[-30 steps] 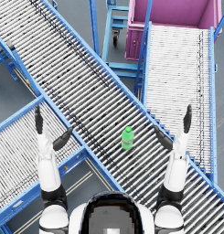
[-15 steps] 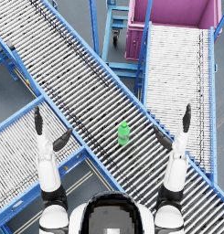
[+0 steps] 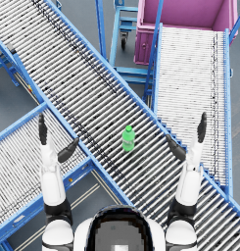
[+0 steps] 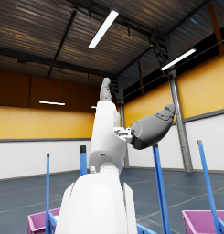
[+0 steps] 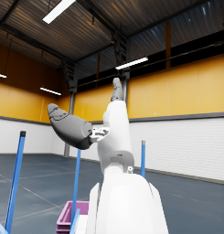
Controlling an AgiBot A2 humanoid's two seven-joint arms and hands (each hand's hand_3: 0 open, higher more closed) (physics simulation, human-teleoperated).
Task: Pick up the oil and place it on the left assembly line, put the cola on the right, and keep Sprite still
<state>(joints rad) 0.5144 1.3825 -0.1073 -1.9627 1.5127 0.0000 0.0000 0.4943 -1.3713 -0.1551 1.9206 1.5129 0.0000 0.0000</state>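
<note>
In the head view, a small green bottle point(image 3: 128, 138) stands upright on the rollers of the middle line point(image 3: 82, 88). Going by its colour, I take it for the Sprite, the one I am to leave alone. It looks like a light plastic bottle, smooth and round, with a narrow cap and a wider body. On rollers it would tip or roll at a careless knock. If I had to hold it, I would wrap the body below the shoulder, not the cap. I see no oil or cola anywhere.

My left hand point(image 3: 52, 144) is raised over the edge between the middle line and the left line point(image 3: 18, 166), with its fingers apart and holding nothing. My right hand point(image 3: 192, 147) is raised over the far edge of the middle line, near the right line point(image 3: 190, 83), also spread and empty. The bottle stands between the two, apart from both and touching neither, about level with my hands. A pink bin point(image 3: 190, 12) sits at the head of the right line.

In the left wrist view, my left hand point(image 4: 125, 123) points up at the hall roof, thumb out to the side, with nothing in it. The bottle does not show here.

In the right wrist view, my right hand point(image 5: 93, 125) is likewise upright, spread and empty, with no bottle in sight.
</note>
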